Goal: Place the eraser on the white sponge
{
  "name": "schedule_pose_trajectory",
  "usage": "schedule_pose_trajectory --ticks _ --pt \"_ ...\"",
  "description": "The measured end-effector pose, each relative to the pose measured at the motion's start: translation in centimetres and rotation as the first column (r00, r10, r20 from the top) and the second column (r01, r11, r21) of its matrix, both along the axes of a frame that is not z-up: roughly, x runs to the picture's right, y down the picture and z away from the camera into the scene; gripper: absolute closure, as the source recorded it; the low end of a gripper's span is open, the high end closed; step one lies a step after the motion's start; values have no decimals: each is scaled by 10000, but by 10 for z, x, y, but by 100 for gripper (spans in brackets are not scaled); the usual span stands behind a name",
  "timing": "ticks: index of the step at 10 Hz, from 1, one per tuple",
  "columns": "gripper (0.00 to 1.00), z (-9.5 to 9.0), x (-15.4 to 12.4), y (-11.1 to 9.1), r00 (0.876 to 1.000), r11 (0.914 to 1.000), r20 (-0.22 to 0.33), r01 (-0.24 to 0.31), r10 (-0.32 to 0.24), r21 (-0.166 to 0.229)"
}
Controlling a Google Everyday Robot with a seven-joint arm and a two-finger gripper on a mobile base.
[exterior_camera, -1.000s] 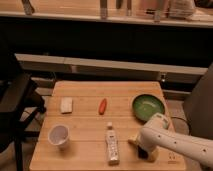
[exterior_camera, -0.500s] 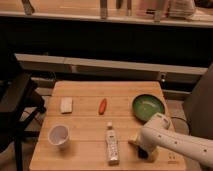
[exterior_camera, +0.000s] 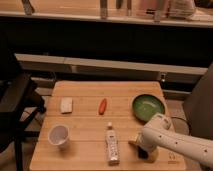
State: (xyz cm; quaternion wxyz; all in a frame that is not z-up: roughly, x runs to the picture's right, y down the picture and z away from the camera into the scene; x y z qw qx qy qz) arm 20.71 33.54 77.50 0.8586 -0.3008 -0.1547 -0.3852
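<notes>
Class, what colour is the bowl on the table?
Green: the bowl shows best in the camera view. The gripper is low, just in front of it.

Warm, dim light falls from above on the pale wooden slatted table [exterior_camera: 85,125], which is the brightest part of the scene. The dark wall panel [exterior_camera: 100,40] behind it sinks almost to black. A lit beige shelf [exterior_camera: 65,9] runs along the top edge. The whole view is soft and grainy, with smeared outlines. The round green bowl [exterior_camera: 148,107] carries a faint sheen. The white rounded arm [exterior_camera: 172,142] catches the light at the table's front right. There the gripper [exterior_camera: 142,150] sits low in what seems to be the arm's own shadow, its shape hard to make out.
</notes>
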Motion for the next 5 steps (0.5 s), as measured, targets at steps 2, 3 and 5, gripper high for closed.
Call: schedule_pose_trajectory --ticks 2,3,5 --pt "20 -3 0 -2 10000 10000 21 -12 12 1" --pt "20 -4 0 -2 10000 10000 18 -5 5 -6" --pt "20 -3 0 -1 10000 10000 26 -2 2 -17"
